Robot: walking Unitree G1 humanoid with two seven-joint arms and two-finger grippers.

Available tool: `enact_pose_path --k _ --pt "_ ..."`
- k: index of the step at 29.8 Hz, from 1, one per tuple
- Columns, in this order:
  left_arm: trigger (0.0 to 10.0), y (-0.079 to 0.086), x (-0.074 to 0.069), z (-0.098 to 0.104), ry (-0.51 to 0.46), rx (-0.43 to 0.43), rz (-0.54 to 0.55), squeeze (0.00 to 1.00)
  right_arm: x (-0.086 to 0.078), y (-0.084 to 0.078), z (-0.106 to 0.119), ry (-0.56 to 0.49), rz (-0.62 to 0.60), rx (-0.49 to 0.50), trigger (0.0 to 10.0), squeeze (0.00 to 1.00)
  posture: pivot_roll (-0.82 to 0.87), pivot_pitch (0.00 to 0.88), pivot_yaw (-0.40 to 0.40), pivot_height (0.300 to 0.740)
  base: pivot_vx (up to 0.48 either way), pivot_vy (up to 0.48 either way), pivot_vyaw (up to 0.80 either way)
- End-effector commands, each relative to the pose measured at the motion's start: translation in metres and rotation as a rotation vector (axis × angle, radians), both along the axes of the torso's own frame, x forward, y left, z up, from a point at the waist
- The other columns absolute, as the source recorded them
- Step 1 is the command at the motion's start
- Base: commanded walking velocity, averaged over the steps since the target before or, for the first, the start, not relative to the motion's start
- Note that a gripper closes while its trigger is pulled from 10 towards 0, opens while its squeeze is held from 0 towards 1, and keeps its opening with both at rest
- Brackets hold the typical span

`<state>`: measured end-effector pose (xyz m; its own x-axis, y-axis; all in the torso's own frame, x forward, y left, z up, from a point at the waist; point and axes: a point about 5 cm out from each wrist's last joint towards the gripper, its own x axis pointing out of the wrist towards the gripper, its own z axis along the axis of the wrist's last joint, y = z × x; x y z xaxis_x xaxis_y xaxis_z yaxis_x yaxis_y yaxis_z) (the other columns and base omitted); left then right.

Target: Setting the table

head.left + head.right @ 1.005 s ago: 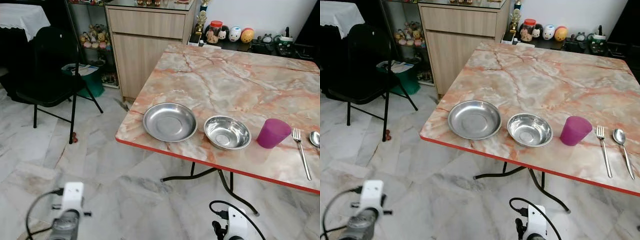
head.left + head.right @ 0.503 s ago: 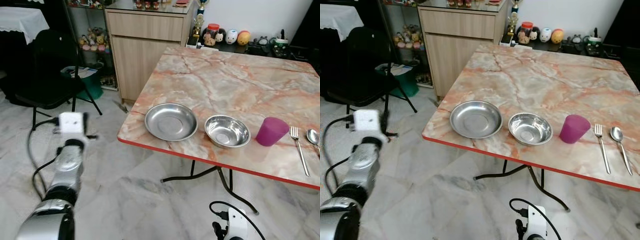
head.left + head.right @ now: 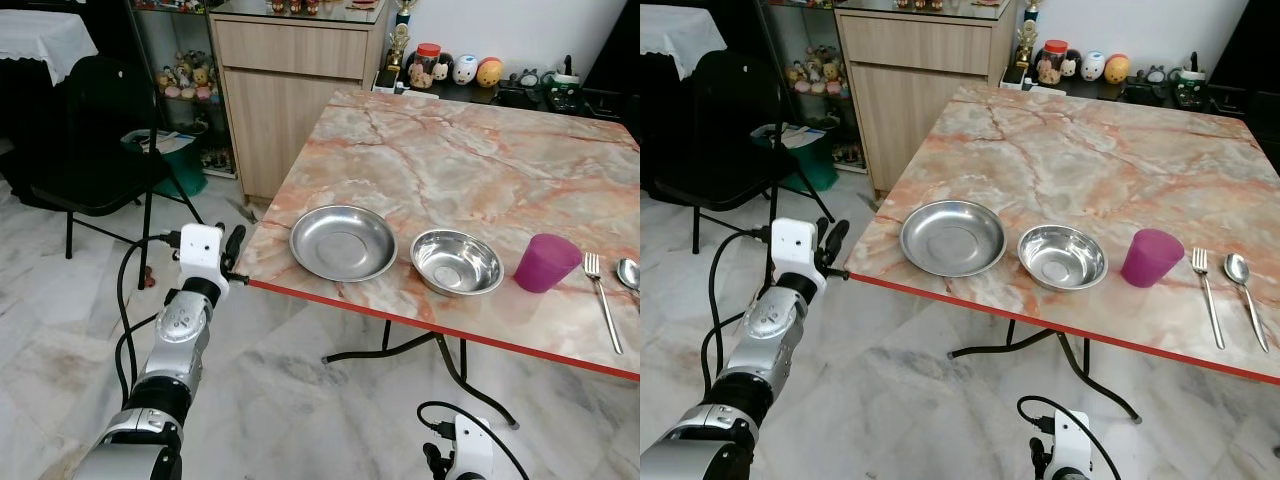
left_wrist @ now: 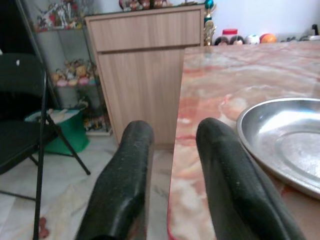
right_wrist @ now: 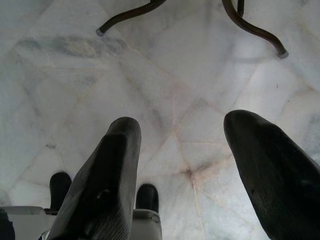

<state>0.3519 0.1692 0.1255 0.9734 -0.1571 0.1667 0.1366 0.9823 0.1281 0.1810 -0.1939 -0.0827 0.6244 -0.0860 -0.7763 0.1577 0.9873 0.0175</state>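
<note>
Plate [image 3: 342, 242] sits by the tabletop's [image 3: 470, 160] near left corner, bowl [image 3: 456, 263], purple cup [image 3: 546, 264] and fork [image 3: 602, 302] lined along the near edge. Spoon [image 3: 630, 274] is cut off on my left eye. Left claw [image 3: 232, 257] raised at the left corner, fingers [image 4: 125, 185] spread, nothing between them. Right claw [image 5: 180, 175] hangs low, spread over floor [image 5: 165, 90].

left claw [image 3: 231, 252] raised — now at table [image 3: 480, 170] edge
</note>
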Motion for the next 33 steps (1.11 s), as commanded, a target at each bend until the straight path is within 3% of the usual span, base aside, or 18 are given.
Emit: enact_pose_path --k 1,4,20,21,22,27,29,33 --pt "10.0 -0.005 0.001 0.006 -0.024 0.031 -0.035 1.0 -0.002 -0.001 -0.001 0.008 -0.013 0.004 10.0 0.0 0.06 0.0 -0.031 0.74 0.0 0.0 0.0" --pt "10.0 -0.008 0.0 0.009 -0.047 0.098 -0.061 1.0 -0.002 0.0 -0.001 0.009 -0.011 0.003 10.0 0.0 0.06 0.0 -0.03 0.74 0.0 0.0 0.0" --pt "10.0 -0.003 -0.001 0.007 -0.028 0.046 -0.035 1.0 0.002 0.006 0.0 -0.001 -0.01 0.018 10.0 0.0 0.06 0.0 -0.033 0.74 0.0 0.0 0.0" --pt "10.0 -0.002 -0.001 0.007 -0.028 0.038 -0.03 0.84 0.002 0.006 0.0 -0.002 -0.011 0.018 10.0 0.0 0.06 0.0 -0.033 0.74 0.0 0.0 0.0" --pt "10.0 0.0 0.0 0.008 -0.026 0.025 -0.02 0.0 0.002 0.005 0.0 -0.002 -0.011 0.015 10.0 0.0 0.06 0.0 -0.035 0.74 0.0 0.0 0.0" --pt "10.0 0.009 0.004 0.015 -0.029 -0.031 0.017 0.0 0.0 -0.003 0.0 0.025 -0.026 -0.036 10.0 0.0 0.06 0.0 -0.035 0.74 0.0 0.0 0.0" --pt "10.0 0.011 0.005 0.019 -0.041 -0.042 0.02 0.0 -0.008 -0.016 -0.002 0.053 -0.063 -0.086 10.0 0.0 0.06 0.0 -0.035 0.74 0.0 0.0 0.0" --pt "10.0 0.011 0.005 0.02 -0.044 -0.044 0.022 0.0 -0.014 -0.021 -0.003 0.049 -0.052 -0.081 10.0 0.0 0.06 0.0 -0.037 0.74 0.0 0.0 0.0"
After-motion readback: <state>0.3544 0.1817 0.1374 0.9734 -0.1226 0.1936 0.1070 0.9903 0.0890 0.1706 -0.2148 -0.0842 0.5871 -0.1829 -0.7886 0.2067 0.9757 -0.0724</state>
